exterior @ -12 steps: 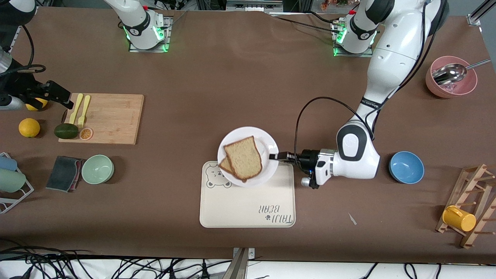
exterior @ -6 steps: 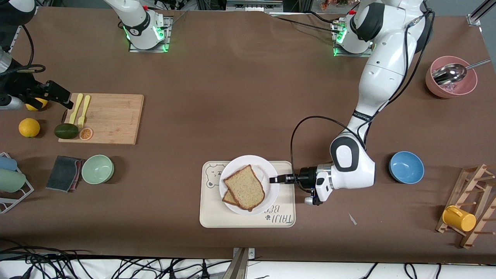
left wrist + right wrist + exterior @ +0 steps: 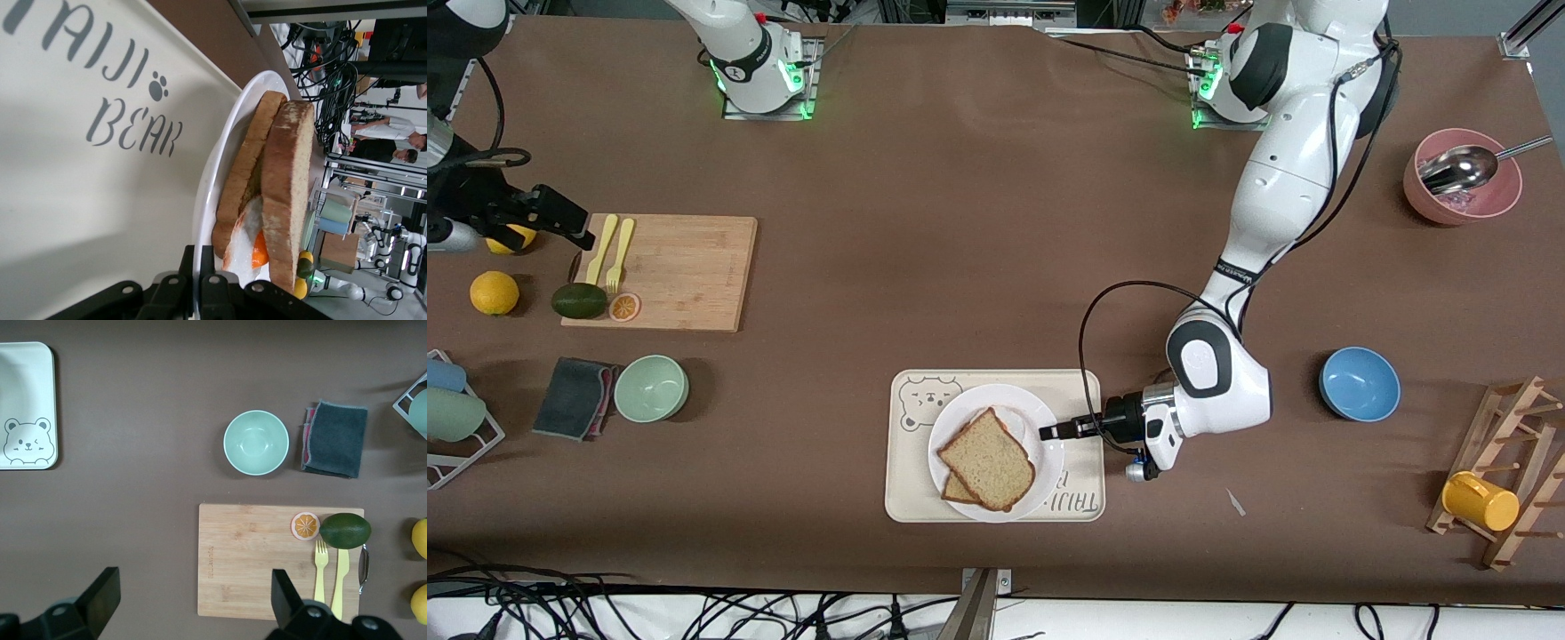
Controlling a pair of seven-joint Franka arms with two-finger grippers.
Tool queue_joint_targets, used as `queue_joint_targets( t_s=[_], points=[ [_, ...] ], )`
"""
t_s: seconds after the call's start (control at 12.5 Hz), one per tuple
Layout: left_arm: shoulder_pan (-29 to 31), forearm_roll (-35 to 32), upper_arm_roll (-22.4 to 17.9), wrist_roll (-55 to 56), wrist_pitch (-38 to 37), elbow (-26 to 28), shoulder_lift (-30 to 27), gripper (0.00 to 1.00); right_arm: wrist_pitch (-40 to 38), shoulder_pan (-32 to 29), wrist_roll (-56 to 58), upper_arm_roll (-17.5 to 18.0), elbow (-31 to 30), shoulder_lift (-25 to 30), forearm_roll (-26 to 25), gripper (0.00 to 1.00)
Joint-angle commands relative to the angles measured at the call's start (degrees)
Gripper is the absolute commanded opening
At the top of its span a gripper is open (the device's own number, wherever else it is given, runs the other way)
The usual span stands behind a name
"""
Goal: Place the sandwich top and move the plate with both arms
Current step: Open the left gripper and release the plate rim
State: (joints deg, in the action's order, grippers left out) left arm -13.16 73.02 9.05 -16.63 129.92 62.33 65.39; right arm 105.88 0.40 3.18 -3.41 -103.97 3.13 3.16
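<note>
The white plate (image 3: 1045,409) is over the cream bear tray (image 3: 914,500), which it covers in part. On it the sandwich top (image 3: 989,460) lies across a browner slice (image 3: 955,488). In the left wrist view the sandwich top (image 3: 288,180) and the lower slice (image 3: 244,172) have fried egg (image 3: 252,245) between them. My left gripper (image 3: 1049,433) is shut on the plate's rim (image 3: 212,180) at the edge toward the left arm's end, its jaws (image 3: 198,247) pinching it. My right gripper (image 3: 569,224) waits open and empty over the table beside the cutting board (image 3: 676,271).
A blue bowl (image 3: 1360,383) sits close to the left arm's elbow. A pink bowl with a spoon (image 3: 1463,182) and a wooden rack with a yellow cup (image 3: 1480,500) are at that end. A mint bowl (image 3: 651,388), a dark cloth (image 3: 574,397) and fruit are near the cutting board.
My left gripper has drawn the plate with the sandwich toward the front camera, from the tray's back edge to over the tray. The right arm has not moved.
</note>
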Motion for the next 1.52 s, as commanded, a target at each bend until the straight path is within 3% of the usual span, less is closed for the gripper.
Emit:
queue_joint_targets(
  t_s=[0.0, 0.72, 0.8, 0.88, 1.04, 1.12, 1.44],
  points=[
    [-0.46, 2.48, 0.18, 0.10, 0.33, -3.00, 1.93, 0.00, -0.67, -0.22, 0.34, -0.10, 0.17, 0.56, 0.88, 1.00],
    [-1.34, 2.48, 0.18, -1.13, 1.92, -2.65, 2.20, 0.04, -0.76, -0.22, 0.43, -0.02, 0.08, 0.56, 0.88, 1.00],
    [-1.34, 2.57, 0.18, -1.82, 1.92, -2.39, 2.20, 0.10, -0.76, -0.22, 0.43, 0.07, 0.17, 0.56, 0.88, 1.00],
    [-1.25, 2.48, 0.18, -1.92, 1.92, -2.30, 2.20, 0.36, -0.76, -0.22, 0.43, 0.07, 0.08, 0.56, 0.88, 1.00],
    [-1.25, 2.31, 0.09, -2.01, 1.83, -2.21, 2.11, 0.66, -0.76, -0.22, 0.34, 0.07, 0.08, 0.56, 0.88, 1.00],
    [-1.08, 2.22, 0.09, -2.09, 1.83, -2.21, 2.11, 1.00, -0.76, -0.22, 0.43, -0.01, 0.08, 0.56, 0.88, 1.00],
    [0.33, 1.00, 0.00, -1.66, 1.30, -2.04, 0.36, 1.00, -0.76, -0.22, 0.43, -0.10, 0.08, 0.56, 0.88, 1.00]
  ],
)
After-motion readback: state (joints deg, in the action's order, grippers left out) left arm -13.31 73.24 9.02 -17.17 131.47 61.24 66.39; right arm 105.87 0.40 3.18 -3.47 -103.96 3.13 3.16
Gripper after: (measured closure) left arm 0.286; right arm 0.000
